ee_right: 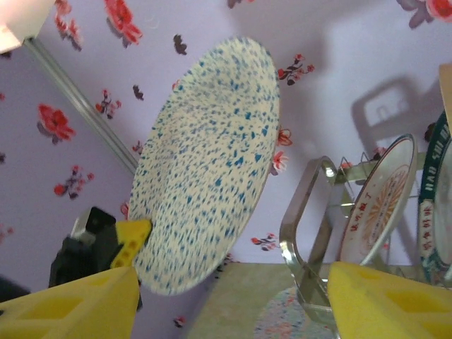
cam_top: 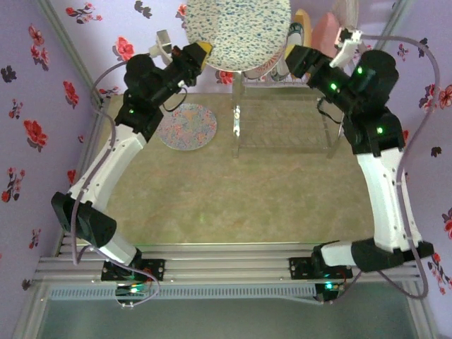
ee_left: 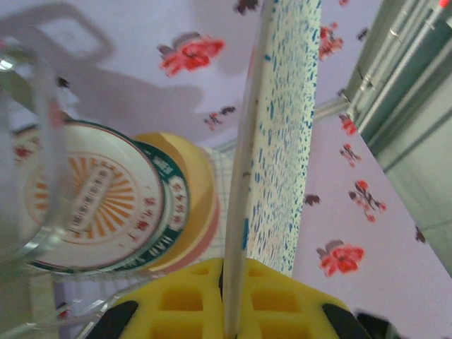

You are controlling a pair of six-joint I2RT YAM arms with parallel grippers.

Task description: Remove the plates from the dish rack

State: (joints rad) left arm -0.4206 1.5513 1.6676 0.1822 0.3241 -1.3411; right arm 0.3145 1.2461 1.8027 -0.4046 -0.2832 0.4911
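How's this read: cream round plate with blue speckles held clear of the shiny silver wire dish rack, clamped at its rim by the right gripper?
Wrong arm: the left gripper clamps the cream blue-speckled round plate at its rim, as the left wrist view shows. The right gripper stands open. The plate is clear of the silver wire dish rack.

plates (cam_top: 236, 32): 7 | dish rack (cam_top: 237, 121): 1 | grippers: 2, left gripper (ee_left: 229, 305) and right gripper (ee_right: 229, 304)
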